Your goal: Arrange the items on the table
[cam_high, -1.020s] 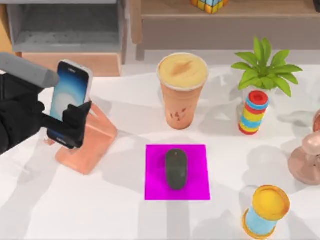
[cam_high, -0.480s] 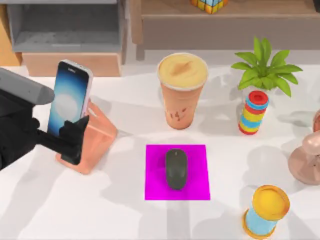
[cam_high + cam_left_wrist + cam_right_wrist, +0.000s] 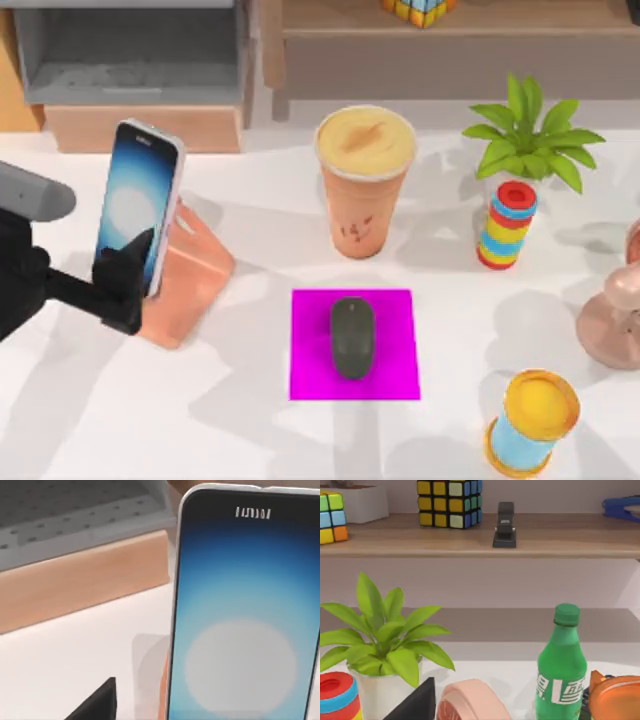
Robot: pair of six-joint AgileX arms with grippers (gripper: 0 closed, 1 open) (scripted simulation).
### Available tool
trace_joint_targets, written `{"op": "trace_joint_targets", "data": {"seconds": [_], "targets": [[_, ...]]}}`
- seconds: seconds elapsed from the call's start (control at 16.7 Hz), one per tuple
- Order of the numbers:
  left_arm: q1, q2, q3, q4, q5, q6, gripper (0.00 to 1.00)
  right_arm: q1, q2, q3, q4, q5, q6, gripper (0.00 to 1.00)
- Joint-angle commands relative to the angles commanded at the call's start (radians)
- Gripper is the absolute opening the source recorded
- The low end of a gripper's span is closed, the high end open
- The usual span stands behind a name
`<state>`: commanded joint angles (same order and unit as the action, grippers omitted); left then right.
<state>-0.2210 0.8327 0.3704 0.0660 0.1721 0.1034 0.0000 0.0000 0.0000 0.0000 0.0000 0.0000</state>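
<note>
The smartphone (image 3: 138,207) is seen propped upright, screen lit, leaning on the salmon-coloured stand (image 3: 185,280) at the table's (image 3: 250,420) left side. The left gripper (image 3: 122,283) is placed at the phone's lower edge, at the far left of the top view; its dark fingers (image 3: 128,262) are seen spread, with one tip overlapping the phone's lower screen from above, and whether contact is made cannot be told. In the left wrist view the phone (image 3: 245,610) is shown face-on and close, with one dark fingertip (image 3: 100,705) apart from its edge. The computer mouse (image 3: 352,337) is laid on the magenta pad (image 3: 310,380) near the table's centre. The drink cup (image 3: 365,180) is stood upright behind the pad, well apart from the phone. The striped ring stack (image 3: 508,225) and potted plant (image 3: 535,140) are located to the right, the yellow-and-blue spool (image 3: 530,420) at the front right. In the right wrist view, a green bottle (image 3: 561,670) and the plant (image 3: 385,635) are shown; whether the right pincer is spread or pressed together cannot be told.
</note>
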Motion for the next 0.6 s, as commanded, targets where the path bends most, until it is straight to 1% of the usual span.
{"op": "trace_joint_targets", "data": {"seconds": [0.24, 0.6], "targets": [[0.055, -0.216, -0.095, -0.017, -0.042, -0.028, 1.00, 0.000, 0.000, 0.000, 0.000, 0.000, 0.000, 1.00], [0.161, -0.621, -0.272, -0.050, -0.125, -0.077, 1.00, 0.000, 0.000, 0.000, 0.000, 0.000, 0.000, 1.00]]}}
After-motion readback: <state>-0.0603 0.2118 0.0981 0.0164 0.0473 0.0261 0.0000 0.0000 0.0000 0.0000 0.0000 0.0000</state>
